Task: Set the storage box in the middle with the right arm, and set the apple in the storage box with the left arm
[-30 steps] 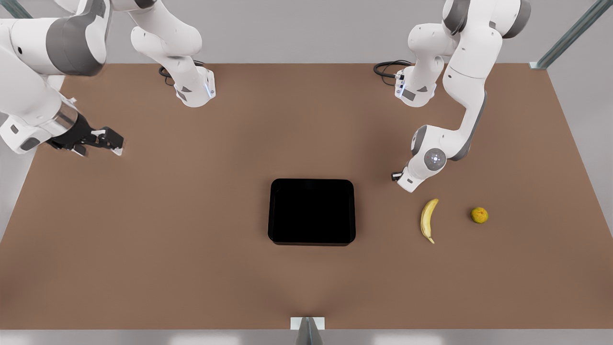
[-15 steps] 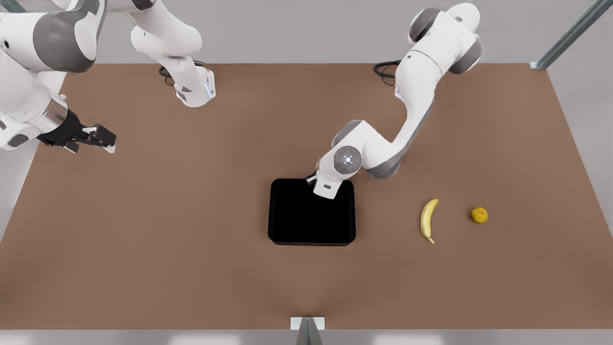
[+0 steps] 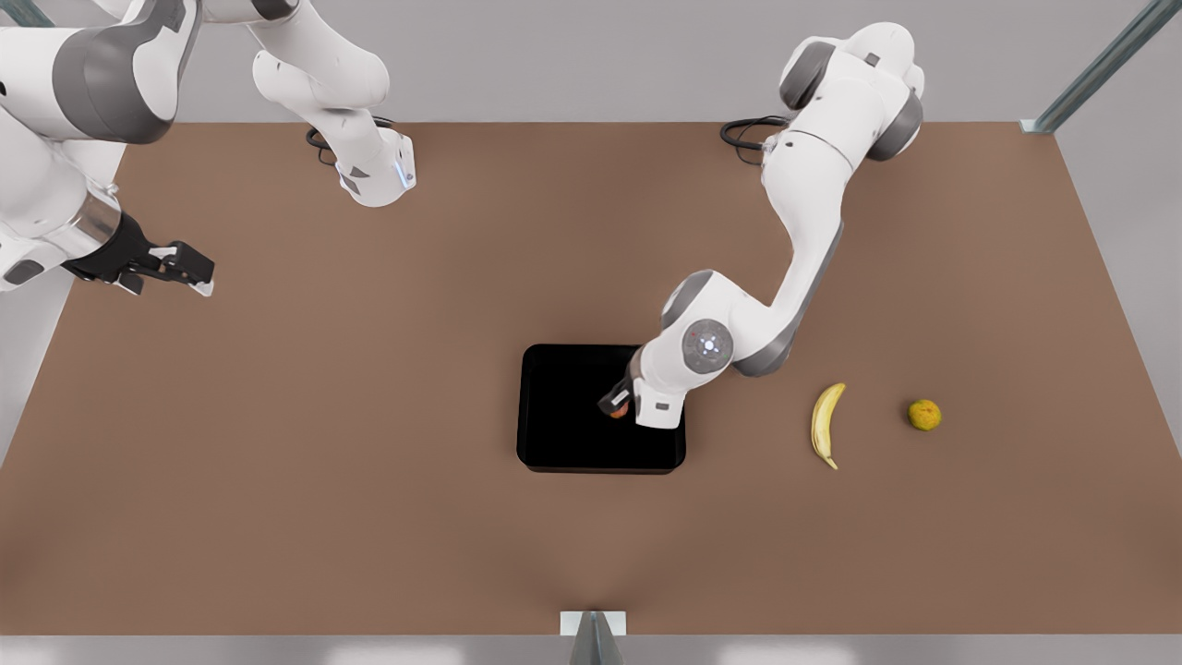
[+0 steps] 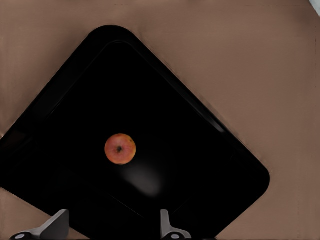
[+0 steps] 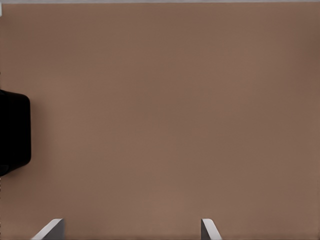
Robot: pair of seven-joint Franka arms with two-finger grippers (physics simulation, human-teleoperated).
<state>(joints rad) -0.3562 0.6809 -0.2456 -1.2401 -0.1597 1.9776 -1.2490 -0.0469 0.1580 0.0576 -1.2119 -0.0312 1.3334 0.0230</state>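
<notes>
Inside the storage box (image 3: 572, 434) at mid-counter (image 3: 369, 517) lies the apple (image 4: 120, 149), stem dimple up, clear of every wall; the box's sides run square with the counter edges. Above it hangs the left claw (image 3: 617, 406), fingers (image 4: 168, 225) apart, empty. Right claw (image 3: 189, 270) waits, open, over bare counter at the front view's left

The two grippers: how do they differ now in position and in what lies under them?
The left gripper hangs over the storage box, fingers open, with the apple loose inside below it. The right gripper waits far off at the front view's left, over bare table, also open. Both hold nothing.
</notes>
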